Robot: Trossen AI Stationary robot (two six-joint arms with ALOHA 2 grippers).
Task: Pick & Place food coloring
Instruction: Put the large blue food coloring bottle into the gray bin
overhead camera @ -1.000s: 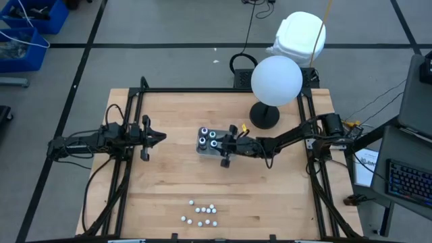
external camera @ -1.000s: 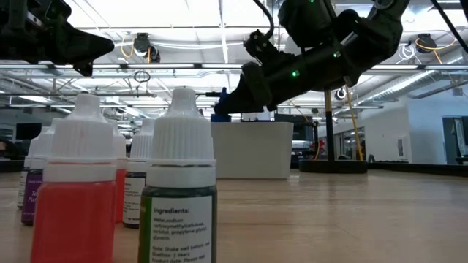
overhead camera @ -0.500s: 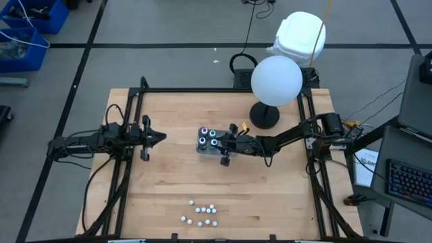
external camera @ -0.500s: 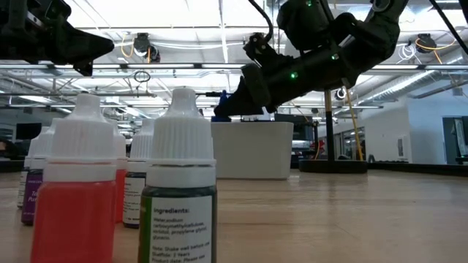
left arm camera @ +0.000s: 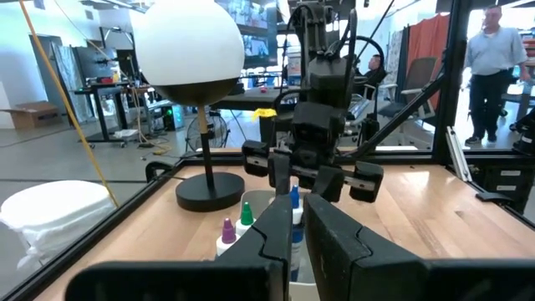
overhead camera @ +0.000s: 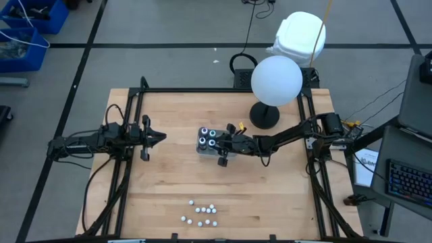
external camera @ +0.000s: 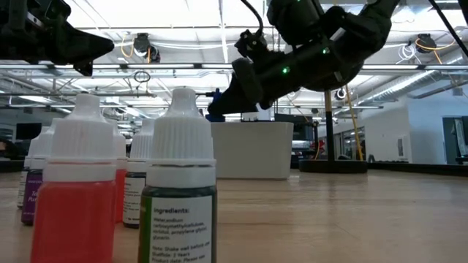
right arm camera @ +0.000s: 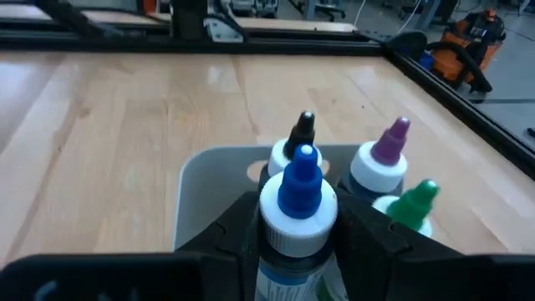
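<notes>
**Blue-capped bottle clamped in the right gripper over the bin**

Blue plastic marks the tip of the dropper bottle (right arm camera: 298, 205) that the right gripper (right arm camera: 294, 238) grasps, one dark finger on each side of its white collar. In the right wrist view the bottle stands upright between the fingers, over the near end of a deep grey bin (right arm camera: 196, 196). Three more bottles stand in the bin just beyond it: a black-tipped bottle (right arm camera: 299, 138), a purple-tipped bottle (right arm camera: 386, 159) and a green-tipped bottle (right arm camera: 410, 209).

Seen from above, the right gripper (overhead camera: 225, 149) sits near the table's centre, at the bin's (overhead camera: 201, 146) 3 o'clock edge. Its arm stretches out low and nearly level, running back towards 3 o'clock to its base at the table's right rail. A lamp (overhead camera: 276, 79) with a white globe stands on a black base at about 1 o'clock from the gripper.

The left gripper (overhead camera: 158, 138) waits well apart at 9 o'clock from the bin, its arm also lying level and pointing towards the bin. In the left wrist view its fingers (left arm camera: 272, 238) stand close together with only a thin gap, holding nothing.

A cluster of small white-capped bottles (overhead camera: 202, 213) stands on the wooden table (overhead camera: 162, 182) at 6 o'clock, near the front edge. The low view shows them close up, one with red liquid (external camera: 73, 212), one dark green (external camera: 179, 212).
</notes>
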